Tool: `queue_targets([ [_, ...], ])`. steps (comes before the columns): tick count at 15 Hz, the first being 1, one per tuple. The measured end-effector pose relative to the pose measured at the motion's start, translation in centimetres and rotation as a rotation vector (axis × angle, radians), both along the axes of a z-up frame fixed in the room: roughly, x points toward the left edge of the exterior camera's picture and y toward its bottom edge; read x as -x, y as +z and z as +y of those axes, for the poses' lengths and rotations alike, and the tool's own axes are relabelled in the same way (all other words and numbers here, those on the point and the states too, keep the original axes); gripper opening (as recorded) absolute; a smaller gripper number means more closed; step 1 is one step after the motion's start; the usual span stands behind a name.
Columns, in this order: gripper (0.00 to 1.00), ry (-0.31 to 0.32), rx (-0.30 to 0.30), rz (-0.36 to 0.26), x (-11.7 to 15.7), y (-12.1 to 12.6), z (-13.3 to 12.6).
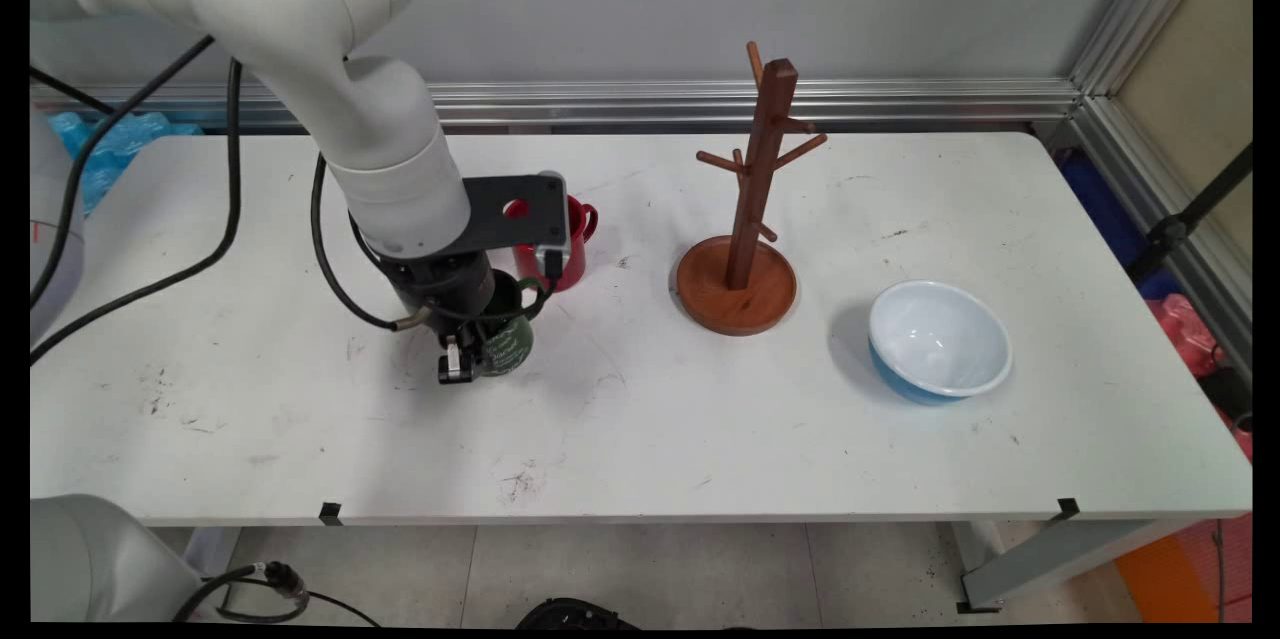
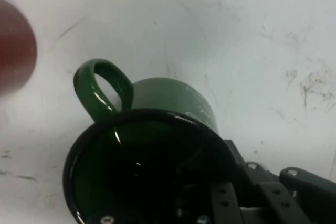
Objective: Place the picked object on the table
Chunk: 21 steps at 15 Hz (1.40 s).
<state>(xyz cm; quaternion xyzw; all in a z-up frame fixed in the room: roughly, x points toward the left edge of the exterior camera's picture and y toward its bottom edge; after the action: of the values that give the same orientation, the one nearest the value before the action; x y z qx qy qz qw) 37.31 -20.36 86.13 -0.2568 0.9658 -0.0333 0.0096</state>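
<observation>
A dark green mug (image 1: 510, 347) with white lettering is held just over the white table (image 1: 700, 419), left of centre. My gripper (image 1: 470, 359) is down over it, shut on the mug's wall near the rim, with one finger inside and one outside. In the hand view the green mug (image 2: 173, 98) fills the lower middle, its black rim and dark inside facing the camera and its handle (image 2: 100, 87) pointing to the upper left. The gripper (image 2: 236, 208) rises at the bottom right against the rim. A red mug (image 1: 572, 249) stands just behind, partly hidden by the hand's black bracket.
A wooden mug tree (image 1: 745, 219) with several pegs stands on a round base at the table's centre. A white bowl with a blue outside (image 1: 940, 339) sits to its right. The red mug (image 2: 13, 51) shows blurred at the hand view's left edge.
</observation>
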Motion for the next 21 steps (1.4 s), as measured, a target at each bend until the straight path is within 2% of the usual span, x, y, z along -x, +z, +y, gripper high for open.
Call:
queue_targets([
  [13, 0.00, -0.130, -0.044, -0.029, 0.5, -1.5, 1.2],
  [21, 0.00, -0.163, -0.058, -0.034, 0.8, -2.5, 1.2],
])
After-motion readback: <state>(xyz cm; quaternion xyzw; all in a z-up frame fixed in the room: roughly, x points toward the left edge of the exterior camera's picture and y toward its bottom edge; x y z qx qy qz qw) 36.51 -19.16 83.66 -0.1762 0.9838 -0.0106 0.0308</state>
